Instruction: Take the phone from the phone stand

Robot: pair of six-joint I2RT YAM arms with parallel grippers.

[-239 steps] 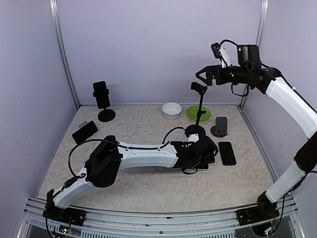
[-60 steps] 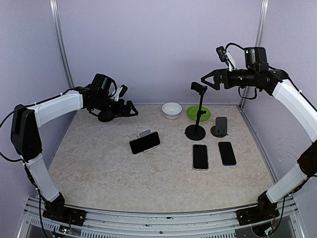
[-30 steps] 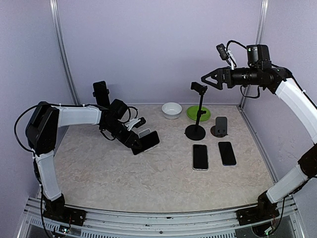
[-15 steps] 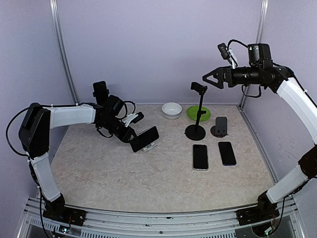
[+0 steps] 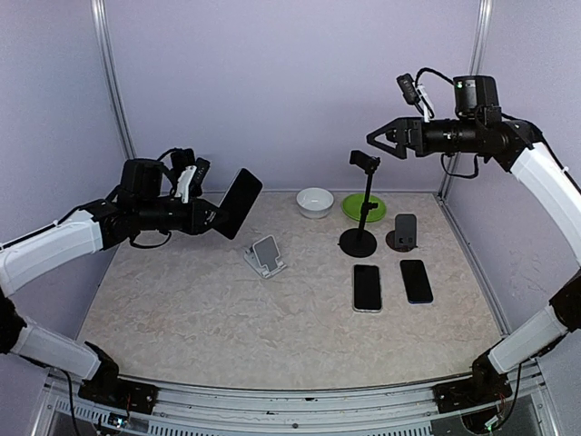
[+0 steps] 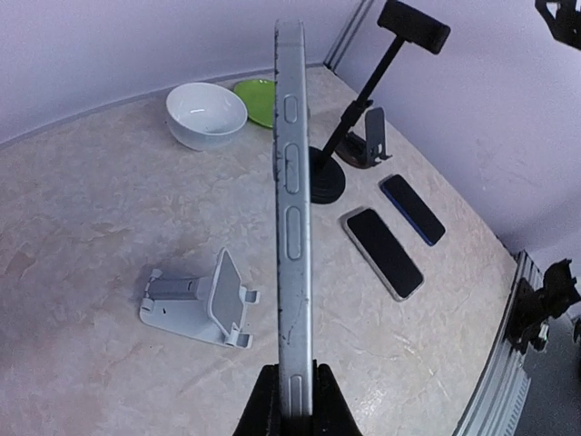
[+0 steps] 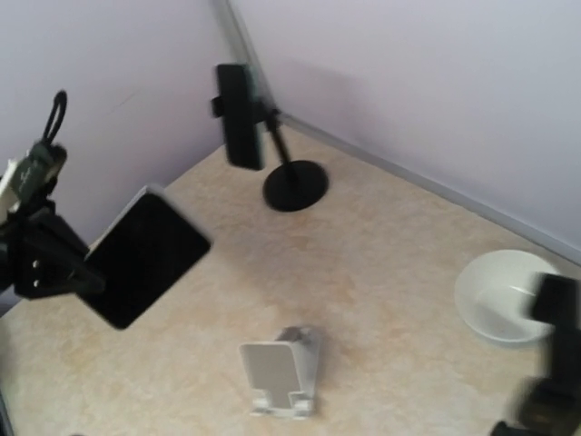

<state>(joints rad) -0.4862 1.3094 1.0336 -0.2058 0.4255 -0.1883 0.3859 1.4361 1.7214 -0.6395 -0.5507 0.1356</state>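
Observation:
My left gripper [image 5: 214,220] is shut on the lower end of a black phone [image 5: 240,202] and holds it tilted in the air, left of and above the white folding phone stand [image 5: 265,254]. The stand sits on the table with nothing on it. In the left wrist view the phone [image 6: 289,209] shows edge-on between the fingers [image 6: 263,404], with the stand [image 6: 201,300] below and to its left. High at the back right, my right gripper [image 5: 385,139] is open and holds nothing. Its wrist view shows the phone [image 7: 136,256] and stand [image 7: 281,368] from above.
A tall black clamp stand [image 5: 363,204], a white bowl [image 5: 315,201] and a green plate [image 5: 363,207] stand at the back. A small dark stand with a phone [image 5: 404,232] and two flat phones [image 5: 367,287] [image 5: 417,281] lie right. Another stand with a phone [image 7: 238,113] is back left.
The left gripper has lifted the phone off the white stand and carried it up and to the left. The stand stays behind on the table. The right arm has barely moved.

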